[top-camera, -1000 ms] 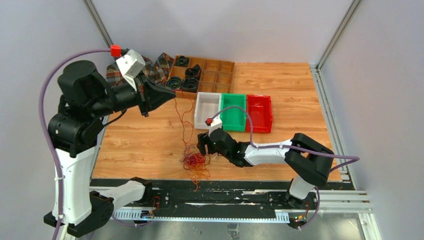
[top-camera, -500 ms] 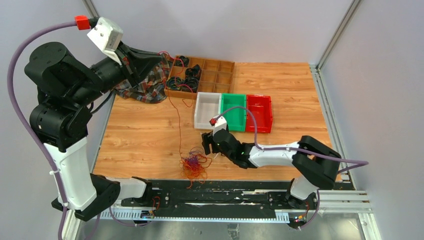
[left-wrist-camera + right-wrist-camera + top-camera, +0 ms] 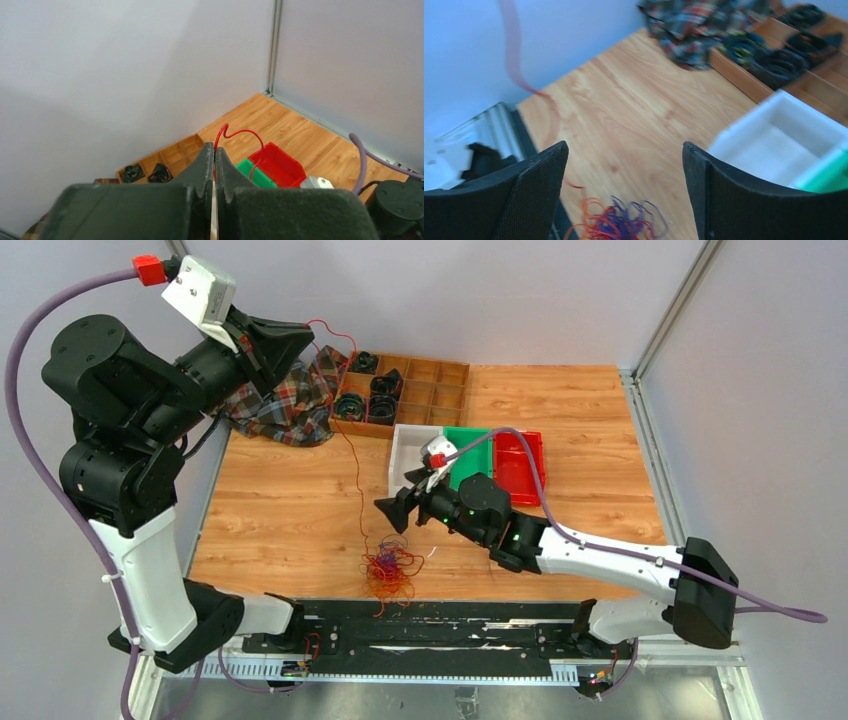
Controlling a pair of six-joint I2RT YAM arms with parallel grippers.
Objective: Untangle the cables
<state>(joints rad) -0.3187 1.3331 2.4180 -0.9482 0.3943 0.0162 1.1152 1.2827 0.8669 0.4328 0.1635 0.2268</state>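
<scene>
The cables lie in a red, orange and purple tangle (image 3: 389,567) on the wooden table near its front edge. One red cable (image 3: 359,495) rises out of the tangle, stretched up to my left gripper (image 3: 305,335), which is raised high at the back left. In the left wrist view that gripper (image 3: 215,150) is shut on the red cable (image 3: 245,133), whose free end loops past the tips. My right gripper (image 3: 392,502) hovers open just right of the strand, above the tangle. The right wrist view shows the gripper (image 3: 624,150) wide open and empty, over the tangle (image 3: 619,226).
A wooden compartment tray (image 3: 440,390) with black coils stands at the back, with a plaid cloth (image 3: 280,405) to its left. White (image 3: 405,445), green (image 3: 462,440) and red (image 3: 522,458) bins stand in a row mid-table, right behind my right wrist.
My left arm has risen and swung back, drawing the red cable up out of the tangle. My right gripper has lifted off the table, reached left and opened wider.
</scene>
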